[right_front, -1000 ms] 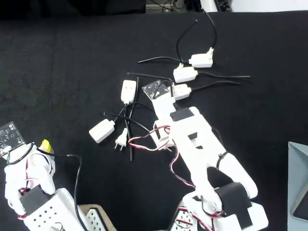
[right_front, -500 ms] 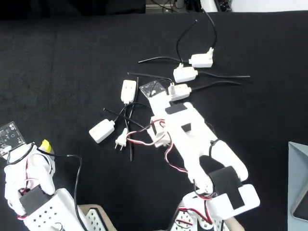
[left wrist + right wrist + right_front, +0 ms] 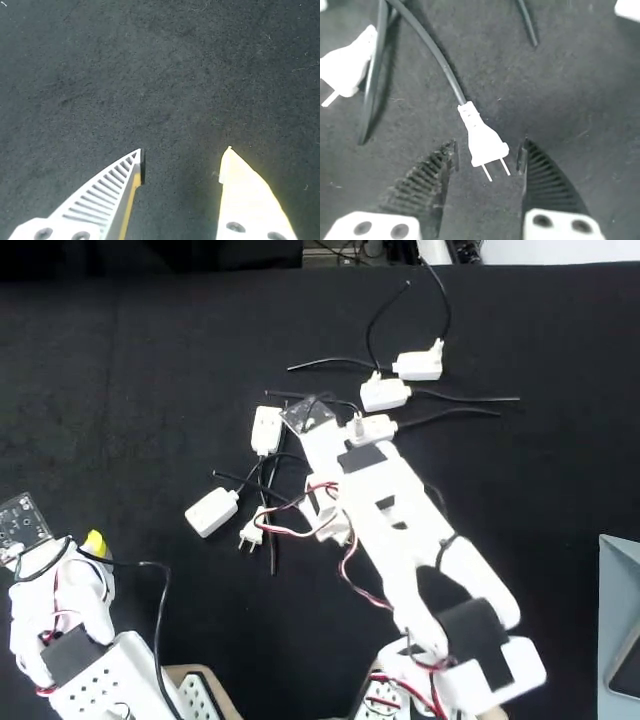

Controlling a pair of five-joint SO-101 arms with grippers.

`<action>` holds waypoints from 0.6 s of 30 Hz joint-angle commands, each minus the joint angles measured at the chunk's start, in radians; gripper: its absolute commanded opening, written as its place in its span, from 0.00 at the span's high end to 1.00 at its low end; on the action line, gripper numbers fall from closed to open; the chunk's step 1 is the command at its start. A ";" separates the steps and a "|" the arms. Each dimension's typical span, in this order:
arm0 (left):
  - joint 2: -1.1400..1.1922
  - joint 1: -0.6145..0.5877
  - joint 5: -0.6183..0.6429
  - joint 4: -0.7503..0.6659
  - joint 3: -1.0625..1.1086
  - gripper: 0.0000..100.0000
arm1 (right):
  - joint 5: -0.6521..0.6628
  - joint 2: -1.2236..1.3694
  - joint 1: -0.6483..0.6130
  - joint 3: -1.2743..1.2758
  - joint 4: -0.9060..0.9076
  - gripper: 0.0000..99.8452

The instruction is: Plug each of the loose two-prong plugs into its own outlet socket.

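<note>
While right gripper (image 3: 489, 145) gapes astride it, white two-prong plug (image 3: 481, 140), black cord (image 3: 435, 55), left gripper (image 3: 184, 149) agape.

This looks like a robotics lab bench. A table (image 3: 120, 390) draped in black cloth carries two white plastic robot arms, the left arm (image 3: 60, 630) and the right arm (image 3: 400, 530), with bare red and white wires (image 3: 285, 530). White plugs (image 3: 252, 532) and sockets (image 3: 266, 427) on short cords lie mid-table. Cables (image 3: 340, 252) trail beyond the far edge.

No words or numbers that can be read, one small speckled card (image 3: 22, 521) just beside the left gripper (image 3: 184, 149), its marks too tiny to make out
</note>
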 commanded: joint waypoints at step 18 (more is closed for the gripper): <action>-0.006 0.013 -0.006 -0.015 -0.005 0.74 | 0.091 -0.102 -0.034 0.177 -0.129 0.81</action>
